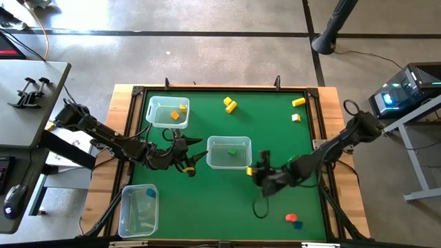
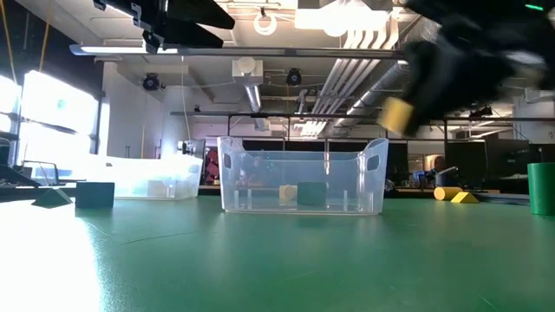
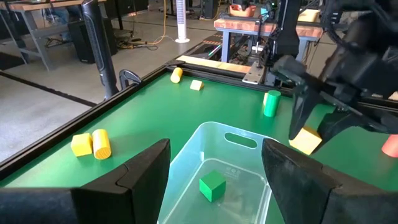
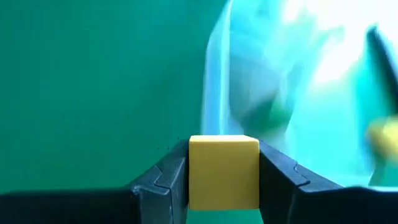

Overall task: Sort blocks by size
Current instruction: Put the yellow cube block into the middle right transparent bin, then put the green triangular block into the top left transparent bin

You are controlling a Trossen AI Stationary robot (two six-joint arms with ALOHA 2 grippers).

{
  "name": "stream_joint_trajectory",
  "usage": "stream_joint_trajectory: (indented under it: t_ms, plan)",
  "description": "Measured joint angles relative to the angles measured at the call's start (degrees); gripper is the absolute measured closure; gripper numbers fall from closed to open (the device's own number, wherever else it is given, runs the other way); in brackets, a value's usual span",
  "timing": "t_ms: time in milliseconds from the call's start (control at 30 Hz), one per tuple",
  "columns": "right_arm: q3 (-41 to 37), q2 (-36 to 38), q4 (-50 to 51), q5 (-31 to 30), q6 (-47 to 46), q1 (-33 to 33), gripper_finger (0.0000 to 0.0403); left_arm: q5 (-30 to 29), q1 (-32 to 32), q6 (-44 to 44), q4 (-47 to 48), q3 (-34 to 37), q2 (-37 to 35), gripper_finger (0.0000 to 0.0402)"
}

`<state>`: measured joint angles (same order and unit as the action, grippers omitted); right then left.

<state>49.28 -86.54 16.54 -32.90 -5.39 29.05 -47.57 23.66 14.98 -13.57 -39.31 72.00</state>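
Three clear bins are seen on the green table (image 1: 289,179): one in the middle (image 1: 229,153), one toward the far left corner (image 1: 167,111) and one at the near left (image 1: 138,210). A yellow block (image 4: 224,172) is clamped between the fingers of the right hand (image 1: 252,170), just beside the middle bin's right end. The left hand (image 1: 196,158) is held with its fingers spread wide and nothing in them, at that bin's left side. A green block (image 3: 212,186) lies inside the middle bin.
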Motion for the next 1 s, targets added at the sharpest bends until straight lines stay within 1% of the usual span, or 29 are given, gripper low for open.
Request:
stream_joint_trajectory:
  t_ms: [67, 133, 200, 267, 333, 433, 500, 567, 700, 833, 900, 1000]
  plan:
    - [0.1, 0.0, -9.2, 1.6, 7.0, -3.3, 0.0273, 0.0, 0.0, 0.4, -0.1, 0.0, 0.2, 0.0163]
    - [-1.0, 0.0, -19.2, 5.6, 11.7, -6.9, 0.0271, 0.0, 0.0, 0.9, 0.2, 0.0, 0.4, 0.0163]
    - [-2.5, 0.0, -26.3, 10.1, 13.5, -10.9, 0.027, 0.2, 0.0, 1.4, 0.1, 0.0, 0.8, 0.0163]
    - [-3.7, 0.0, -30.2, 13.1, 13.2, -14.6, 0.027, 0.4, 0.0, 1.5, 0.3, 0.0, 1.4, 0.0163]
    - [-4.5, 0.0, -31.6, 15.2, 12.2, -17.8, 0.0269, 0.5, 0.1, 2.3, 0.3, 0.0, 2.1, 0.0163]
    - [-5.8, 0.0, -31.0, 18.7, 9.5, -21.6, 0.0269, 0.5, 0.1, 2.9, 0.2, 0.0, 3.2, 0.0163]
    - [-6.4, -0.2, -30.9, 21.3, 7.2, -23.1, 0.0267, 0.5, 0.1, 3.1, -0.1, 0.0, 3.9, 0.0163]
    - [-6.9, -0.2, -30.9, 22.4, 5.3, -23.9, 0.0259, 0.5, 0.1, 3.9, 0.0, 0.0, 4.4, 0.0163]
    - [-7.0, -0.2, -30.5, 22.5, 2.6, -24.2, 0.0215, 0.5, 0.1, 5.4, -0.1, 0.0, 4.6, 0.0163]
    - [-7.0, -0.2, -30.4, 22.5, 2.3, -24.2, 0.0168, 1.1, 0.5, 7.4, 0.0, 0.0, 4.6, 0.0163]
    - [-7.0, -0.2, -30.4, 22.5, 2.3, -24.1, 0.0155, 1.9, 1.2, 8.5, 0.1, 0.0, 4.6, 0.0163]
    - [-7.0, -0.2, -30.5, 22.4, 2.4, -23.4, 0.0149, 2.1, 3.2, 9.8, 0.6, 0.0, 4.2, 0.0163]
